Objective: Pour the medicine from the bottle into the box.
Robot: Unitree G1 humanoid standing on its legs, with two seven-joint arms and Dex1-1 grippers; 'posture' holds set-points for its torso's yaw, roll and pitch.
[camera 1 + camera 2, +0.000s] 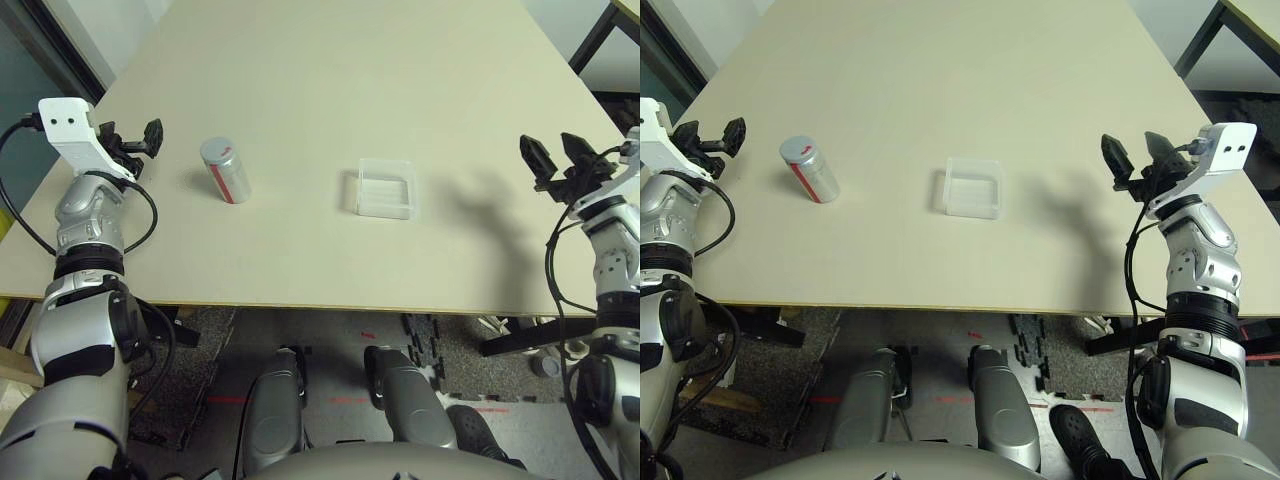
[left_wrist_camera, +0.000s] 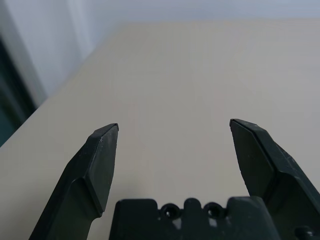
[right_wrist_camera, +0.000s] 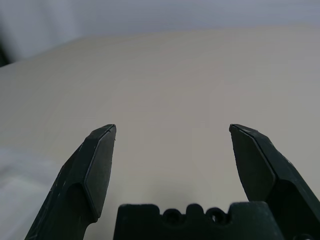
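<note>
Start of the pouring task, nothing yet grasped. The bottle (image 1: pixel 226 170) stands on the tabletop (image 1: pixel 330 90) left of centre, tilted slightly in the head views, its grey cap on and its red stripe facing near; the box (image 1: pixel 385 188), a clear shallow tray, lies to its right, apart from it and roughly mid-table. The medicine cannot be seen and is presumably inside the capped bottle. The left gripper (image 1: pixel 134 143) hovers near the left edge, just left of the bottle, jaws spread with nothing between them; the right gripper (image 1: pixel 560 153) hangs near the right edge, well apart from the box, jaws likewise spread and empty. Likely hazards from here: the bottle is small, smooth and round, so an off-centre closing of the jaws could knock it over or roll it away; the cap must come off before any pour, and a loose hold while the other arm twists it could let the bottle spin or slip; the tray is light and low-walled, so a nudge could slide it, and a tiny pill tipped too high or too fast may bounce over the rim.
</note>
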